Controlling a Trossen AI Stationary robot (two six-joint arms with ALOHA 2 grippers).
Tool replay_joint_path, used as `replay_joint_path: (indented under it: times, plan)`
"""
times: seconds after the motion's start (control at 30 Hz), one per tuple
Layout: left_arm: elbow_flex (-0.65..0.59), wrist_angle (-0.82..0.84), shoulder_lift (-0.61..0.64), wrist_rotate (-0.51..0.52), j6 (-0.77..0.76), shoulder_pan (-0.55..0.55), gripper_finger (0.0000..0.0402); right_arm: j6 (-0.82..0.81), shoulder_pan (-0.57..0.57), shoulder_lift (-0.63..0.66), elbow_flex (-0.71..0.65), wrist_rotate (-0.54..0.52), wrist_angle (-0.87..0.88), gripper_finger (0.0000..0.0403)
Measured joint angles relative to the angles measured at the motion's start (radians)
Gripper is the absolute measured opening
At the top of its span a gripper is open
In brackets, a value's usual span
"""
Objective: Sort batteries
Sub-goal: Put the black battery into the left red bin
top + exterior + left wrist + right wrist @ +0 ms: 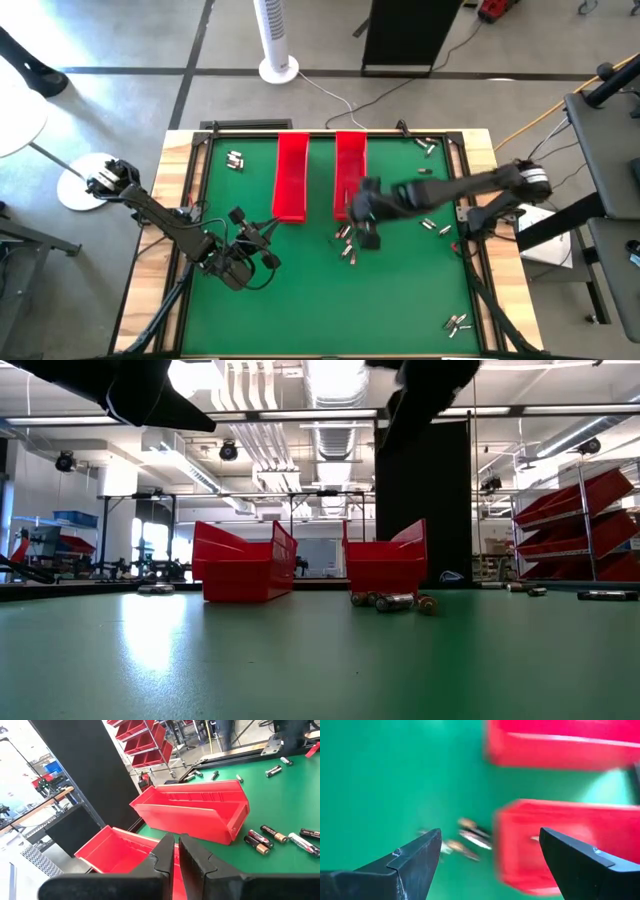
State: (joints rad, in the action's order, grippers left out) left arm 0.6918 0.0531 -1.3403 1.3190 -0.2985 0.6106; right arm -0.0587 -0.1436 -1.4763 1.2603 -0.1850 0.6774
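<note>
Overhead view. My right hand point(368, 238) hangs at frame centre, just below the right red tray point(350, 170), fingers point(410, 865) spread wide and grasping nothing. My left hand point(268, 232) waits at lower left of centre, below the left red tray point(291, 175), fingers point(162, 855) clenched nearly together, empty. A cluster of batteries point(345, 243) lies on the green tabletop point(320, 300) just left of the right hand; other batteries are scattered toward the upper-left, upper-right and lower-right corners.

Glossy red plastic trays point(291, 176); matt green tabletop point(330, 290).
</note>
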Motion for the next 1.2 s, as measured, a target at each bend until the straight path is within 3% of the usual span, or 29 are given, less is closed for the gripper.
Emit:
replay_joint_path:
  times: [0.17, 0.27, 0.37, 0.47, 0.7, 1.2]
  plan:
    - [0.000, 0.000, 0.000, 0.000, -0.003, 0.000, 0.0008, -0.107, -0.179, 0.054, -0.301, -0.061, -0.429, 0.0333]
    - [0.000, 0.000, 0.000, -0.001, -0.013, 0.000, 0.0008, -0.128, -0.247, 0.034, -0.436, -0.179, -0.629, 0.0343]
    - [0.000, 0.000, 0.000, -0.001, -0.026, -0.003, 0.0008, -0.173, -0.281, -0.002, -0.515, -0.291, -0.711, 0.0356]
    - [0.000, -0.001, 0.000, -0.002, -0.029, -0.006, 0.0008, -0.276, -0.282, -0.047, -0.555, -0.287, -0.773, 0.0366]
    - [0.000, 0.000, 0.000, -0.003, -0.057, -0.013, 0.0008, -0.295, -0.290, -0.186, -0.612, -0.286, -1.011, 0.0368]
    - [0.000, 0.009, 0.000, -0.008, -0.062, -0.017, 0.0008, -0.373, -0.289, -0.323, -0.616, -0.289, -1.103, 0.0368]
